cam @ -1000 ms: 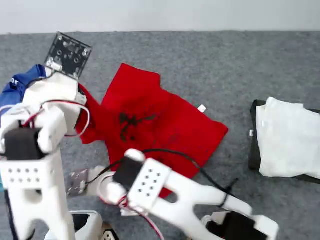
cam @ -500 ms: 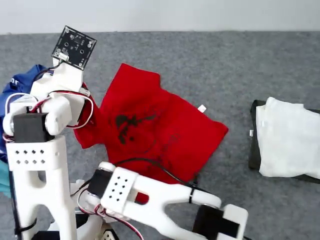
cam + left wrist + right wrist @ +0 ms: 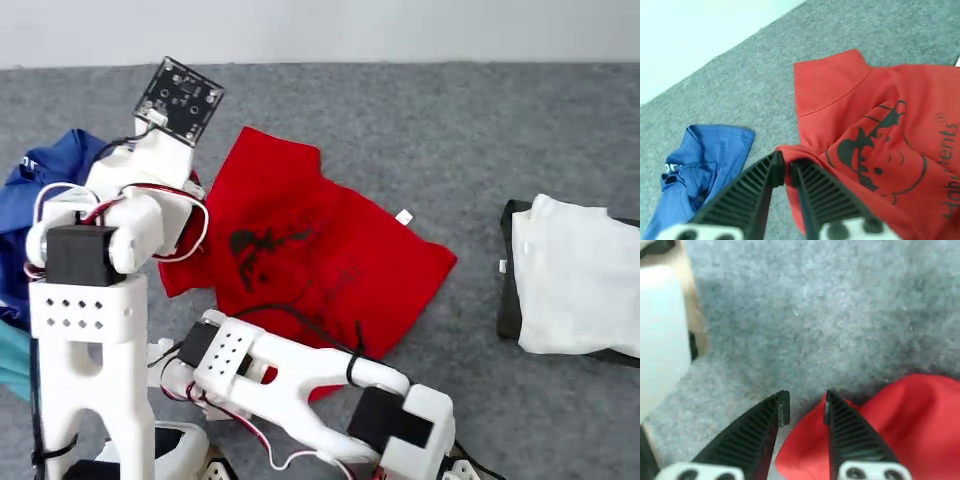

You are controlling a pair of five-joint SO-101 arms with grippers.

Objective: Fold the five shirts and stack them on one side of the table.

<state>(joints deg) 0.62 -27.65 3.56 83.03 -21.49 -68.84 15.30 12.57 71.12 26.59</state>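
A red shirt (image 3: 310, 260) with a dark print lies spread on the grey table, partly rumpled. My left gripper (image 3: 785, 161) is shut on a raised fold of the red shirt (image 3: 875, 125) at its sleeve side, close to the blue shirt (image 3: 705, 160). My right gripper (image 3: 804, 407) is open just above the table at the edge of the red shirt (image 3: 890, 435), and one finger (image 3: 832, 412) touches the cloth. In the high view my right arm (image 3: 300, 375) lies across the shirt's near edge, and my left arm (image 3: 110, 250) stands at its left side.
A folded white shirt (image 3: 575, 280) rests on a folded black one (image 3: 507, 290) at the right. The crumpled blue shirt (image 3: 40, 185) lies at the far left, with a teal cloth (image 3: 10, 365) at the left edge. A white arm base (image 3: 662, 335) stands beside my right gripper.
My left arm has moved right with the red fold. My right arm has swung left along the shirt's near edge and come down toward the table.
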